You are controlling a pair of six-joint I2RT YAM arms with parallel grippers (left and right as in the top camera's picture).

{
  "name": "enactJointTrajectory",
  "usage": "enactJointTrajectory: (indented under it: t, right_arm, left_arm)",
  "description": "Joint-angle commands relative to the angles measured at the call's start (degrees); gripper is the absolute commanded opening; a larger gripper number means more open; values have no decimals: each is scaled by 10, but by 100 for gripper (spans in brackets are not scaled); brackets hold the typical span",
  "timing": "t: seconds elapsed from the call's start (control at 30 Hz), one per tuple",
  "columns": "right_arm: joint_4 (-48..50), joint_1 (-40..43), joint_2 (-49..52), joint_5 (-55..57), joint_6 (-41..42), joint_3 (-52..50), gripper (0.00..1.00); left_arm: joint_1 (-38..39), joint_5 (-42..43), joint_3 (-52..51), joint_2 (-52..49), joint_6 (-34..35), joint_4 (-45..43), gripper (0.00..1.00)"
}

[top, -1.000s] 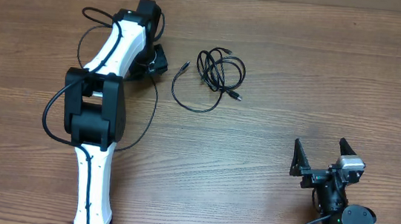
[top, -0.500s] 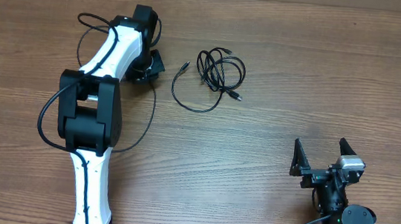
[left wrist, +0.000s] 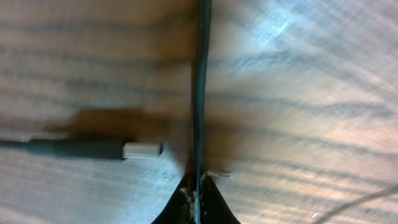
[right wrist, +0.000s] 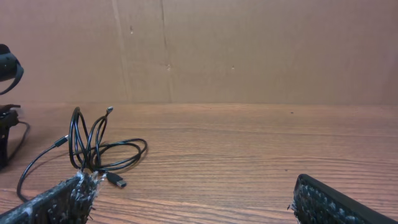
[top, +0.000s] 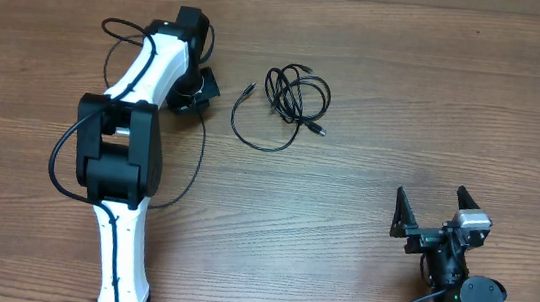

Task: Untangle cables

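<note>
Reaching across the far left of the tabletop [top: 408, 85], the left arm [top: 130, 146] is putting the left claw [top: 202, 88] down close to the wood. In the wrist view its fingertips [left wrist: 180, 208] are pressing together, and a thin dark cord [left wrist: 200, 74] is running straight into the line where they meet. Judgement: the claw is clamping that cord. The arm is hiding part of it from above, so I cannot tell where the cord is leading.

A silver-tipped plug [left wrist: 142, 149] is lying flat just left of the cord, not gripped.

Further right, apart from the left claw, the cables [top: 293, 95] are sitting as a small coiled bundle, several loops crossing one another. One wider loop [top: 252, 134] is spilling toward the near side, with a small connector [top: 248, 88] pointing away from the left claw and another [top: 320, 131] poking out on the right.

At the near right corner the right claw [top: 433, 210] is idling, jaws wide apart and holding nothing, well away from the bundle.

Progress, as a judgement: early. At most one cord is being worked. The bundle is looking untouched, its loops all crossing, so nearly all the separating and laying out is remaining.
</note>
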State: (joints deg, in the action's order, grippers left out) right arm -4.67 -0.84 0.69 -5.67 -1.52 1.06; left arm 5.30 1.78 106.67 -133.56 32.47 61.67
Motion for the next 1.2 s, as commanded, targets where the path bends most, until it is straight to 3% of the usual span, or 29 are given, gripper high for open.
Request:
enactJointTrajectory:
  t: [0.0,0.13,0.37,0.63,0.83,1.17]
  right_arm:
    - [3,1,-1,3,-3,-6,100]
    - [3,1,-1,3,-3,-6,100]
    - [3,1,-1,3,-3,-6,100]
    - [3,1,-1,3,-3,-6,100]
    - [3,1,-1,3,-3,-6,100]
    - [3,1,-1,3,-3,-6,100]
  left_arm:
    - [-20,44,34,-32,-20,34,4]
    - [-32,131,99,-24,-87,53,4]
    - [-34,126,160,-17,-87,81,4]
    - [-26,108,136,-18,-88,78,4]
    - [-15,48,114,-18,-79,84,4]
    - [12,36,6,-18,-90,10,4]
